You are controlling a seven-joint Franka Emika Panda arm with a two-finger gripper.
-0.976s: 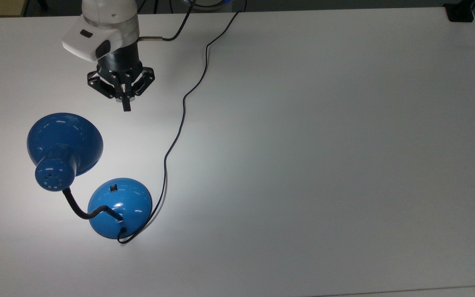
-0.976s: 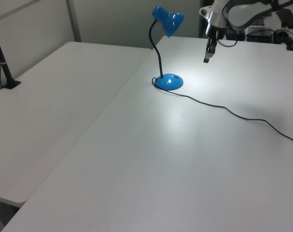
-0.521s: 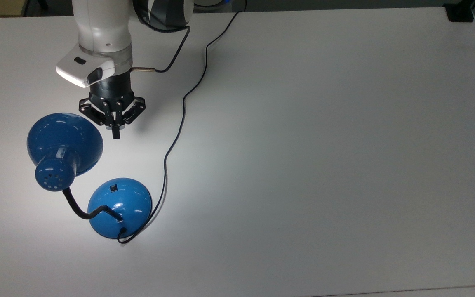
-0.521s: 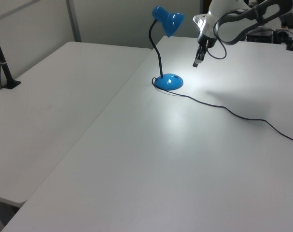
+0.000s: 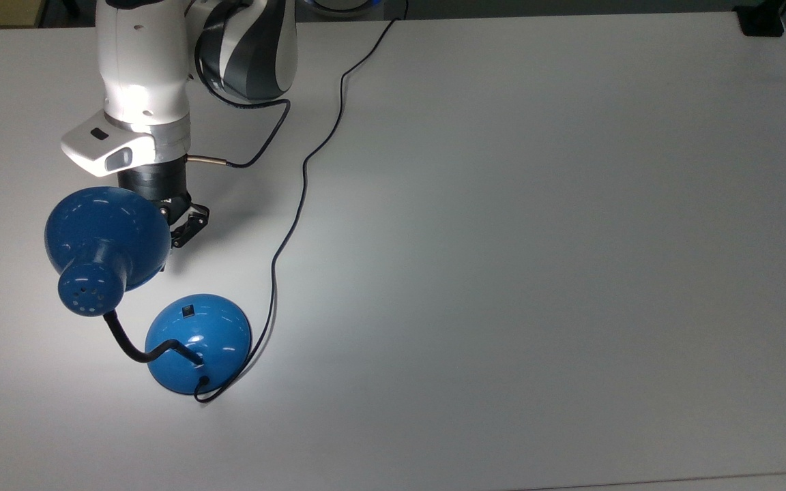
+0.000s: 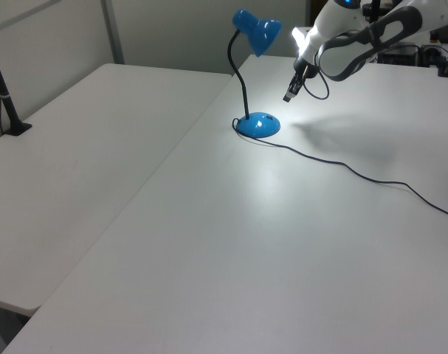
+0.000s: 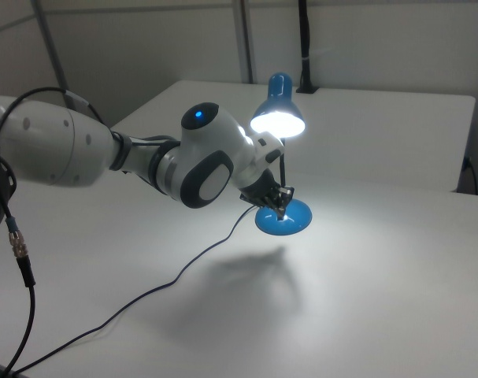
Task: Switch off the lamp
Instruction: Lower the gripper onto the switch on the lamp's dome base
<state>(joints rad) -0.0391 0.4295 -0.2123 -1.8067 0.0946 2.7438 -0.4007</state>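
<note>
The lamp is lit, its bulb glowing under the blue shade (image 7: 276,110) and throwing a bright pool on the table. In the top view the shade (image 5: 106,235) covers my fingertips; only my black wrist (image 5: 154,179) and part of the linkage stick out beside it. The domed base (image 5: 198,341) carries a small black switch (image 5: 188,311) on its upper side. In the left view my gripper (image 6: 288,96) hangs shut and empty above the table, right of the base (image 6: 258,125) and lower than the shade (image 6: 259,33). In the right view the gripper (image 7: 284,205) sits just above the base (image 7: 286,220).
The lamp's thin black cord (image 5: 297,204) snakes from the base to the table's far edge. A black clamp (image 5: 761,20) sits at the top view's upper right corner. A second table (image 6: 76,147) with a black post (image 6: 6,96) adjoins in the left view.
My arm has moved down the top view toward the lamp, and the fingertips have slipped under the shade's edge. The lamp has stayed put and lit.
</note>
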